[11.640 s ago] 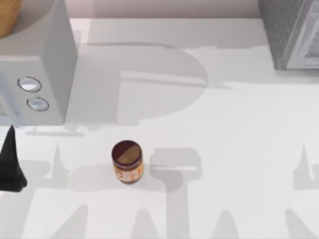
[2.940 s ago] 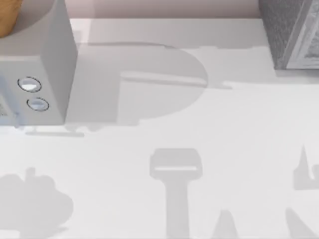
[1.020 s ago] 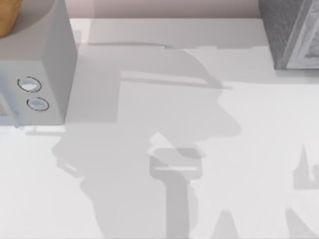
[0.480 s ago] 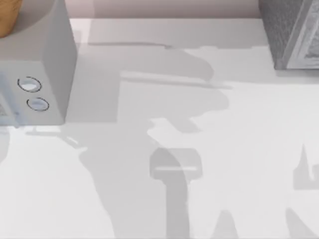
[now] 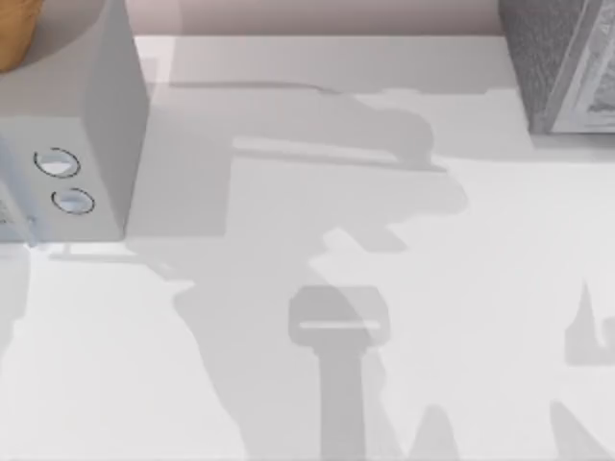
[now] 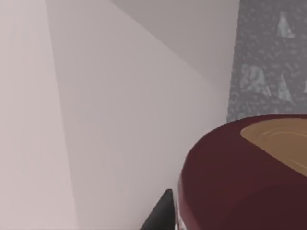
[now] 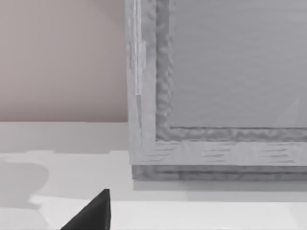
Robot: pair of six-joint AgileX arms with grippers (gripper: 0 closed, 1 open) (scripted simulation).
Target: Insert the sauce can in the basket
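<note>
Top view, surface [image 5: 480,288]: white, crossed by grey shadows of the arms, the broadest running from the middle toward the near edge.
Top view, grey box [image 5: 86,125]: stands at the left rear of the surface, with 2 round knobs [image 5: 62,182] on its front face.
Top view, orange-brown object [image 5: 14,34]: a curved edge of it sits on top of the grey box at the far left corner; what it is cannot be told.
Top view, speckled grey box [image 5: 562,62]: stands at the right rear corner of the surface.
Left wrist view, sauce can [image 6: 244,177]: very close to the camera, its dark maroon rounded top edge and a tan inner disc facing up; the label band is out of frame.
Left wrist view, left tool [image 6: 165,215]: 1 dark finger [image 6: 158,215] lies right beside the side of the sauce can and seems to touch it; the other finger is hidden behind the can, so whether the tool pinches the can cannot be told.
Left wrist view, background: a pale plain wall and a speckled grey panel [image 6: 271,62] behind the can.
Right wrist view, right tool [image 7: 91,213]: 1 dark pointed finger tip [image 7: 93,211] hangs above the white surface; whether the tool is spread or pressed together cannot be told.
Right wrist view, speckled grey box: its framed front panel [image 7: 230,67] faces the camera, standing on the surface against a pinkish wall [image 7: 62,57].
</note>
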